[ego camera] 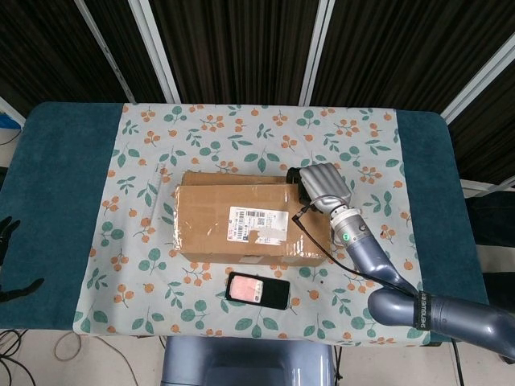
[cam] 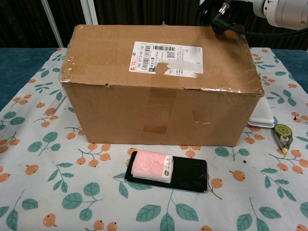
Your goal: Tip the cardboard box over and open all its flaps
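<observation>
Our right hand (ego camera: 320, 183) rests on the far right top corner of the box (ego camera: 249, 222), its grip unclear to us. The box sits mid-table, a phone (cam: 168, 174) just in front.

Lab, dark slatted panels (ego camera: 233, 40), draped table (ego camera: 56, 161)

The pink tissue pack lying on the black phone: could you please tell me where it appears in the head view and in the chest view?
Head view: the pink tissue pack lies low in the picture, just left of centre, on the black phone, in front of the cardboard box.
Chest view: it lies in the lower middle, on the phone's left half, in front of the box's front face.
Shared landmark: the white shipping label on top of the box.
</observation>
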Action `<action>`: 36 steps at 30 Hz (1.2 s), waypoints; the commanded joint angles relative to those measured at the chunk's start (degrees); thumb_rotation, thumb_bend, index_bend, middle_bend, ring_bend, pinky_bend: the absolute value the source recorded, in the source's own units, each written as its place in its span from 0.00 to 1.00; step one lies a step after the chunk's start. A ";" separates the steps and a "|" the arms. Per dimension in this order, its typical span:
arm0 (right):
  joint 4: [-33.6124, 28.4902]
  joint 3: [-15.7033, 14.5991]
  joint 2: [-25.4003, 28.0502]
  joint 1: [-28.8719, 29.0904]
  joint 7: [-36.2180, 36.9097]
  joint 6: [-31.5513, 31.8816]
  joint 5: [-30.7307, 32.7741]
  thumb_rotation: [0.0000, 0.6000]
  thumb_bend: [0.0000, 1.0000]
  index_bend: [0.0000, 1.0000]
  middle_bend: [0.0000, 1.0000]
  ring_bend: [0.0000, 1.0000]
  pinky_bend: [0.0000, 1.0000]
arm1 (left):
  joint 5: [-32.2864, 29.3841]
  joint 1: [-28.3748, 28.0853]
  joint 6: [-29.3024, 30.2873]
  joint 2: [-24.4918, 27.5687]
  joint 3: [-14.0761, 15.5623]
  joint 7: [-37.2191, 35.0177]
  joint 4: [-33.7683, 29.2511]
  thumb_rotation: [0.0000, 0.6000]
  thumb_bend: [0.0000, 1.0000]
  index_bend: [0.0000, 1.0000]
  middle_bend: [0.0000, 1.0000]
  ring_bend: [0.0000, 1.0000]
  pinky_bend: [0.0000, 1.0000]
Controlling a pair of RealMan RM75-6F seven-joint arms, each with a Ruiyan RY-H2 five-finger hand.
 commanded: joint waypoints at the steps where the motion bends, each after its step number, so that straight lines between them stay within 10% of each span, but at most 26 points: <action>1: -1.64 0.40 0.82 0.16 -0.28 0.38 0.30 1.00 1.00 0.50 0.53 0.55 0.58 | -0.08 0.04 0.03 0.02 -0.02 -0.09 -0.09 1.00 0.05 0.00 0.00 0.00 0.00; 36: -23.54 3.94 16.70 5.03 -1.19 -0.95 18.32 1.00 1.00 0.32 0.56 0.57 0.63 | -0.23 0.18 0.57 -0.36 -0.25 0.33 -0.10 1.00 0.05 0.00 0.00 0.00 0.00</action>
